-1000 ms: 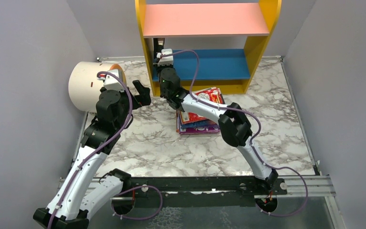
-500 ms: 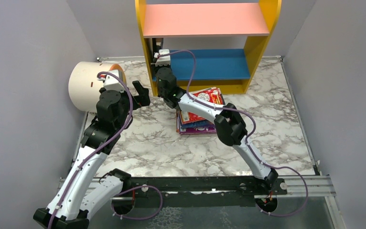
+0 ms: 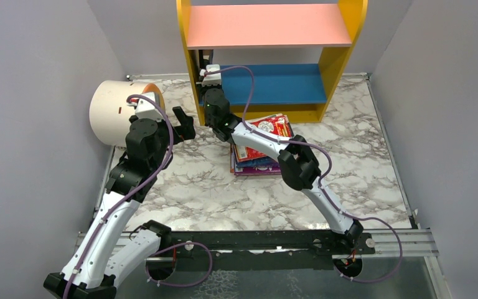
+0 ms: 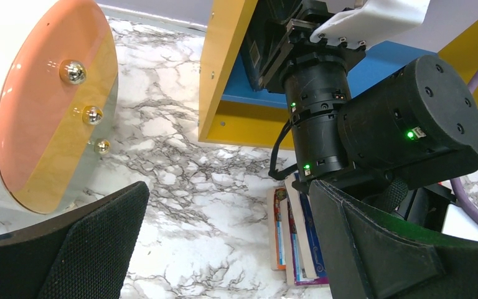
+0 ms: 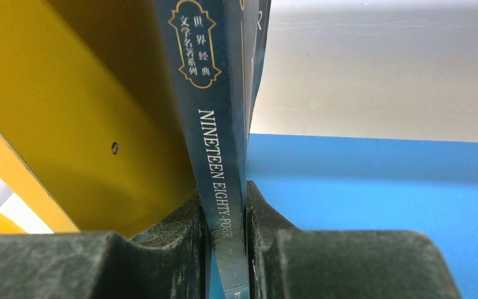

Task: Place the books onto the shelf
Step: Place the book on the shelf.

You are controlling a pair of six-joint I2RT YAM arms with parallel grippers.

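By shelf wall [image 5: 68, 93]; R end effector [image 5: 223, 196] pinching book [image 5: 215, 93]

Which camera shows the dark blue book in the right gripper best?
Right wrist view: the dark blue book is close up, title readable, pinched in the right gripper beside the yellow side panel. The top view shows only a dark sliver; the left wrist view, mostly the right arm in front.

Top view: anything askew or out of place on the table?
Two things. The stack of books in front of the shelf is untidy: the red top book sits rotated against the purple ones below. A cream cylinder lies on its side at the left, beside the shelf. No spill or damage shows.
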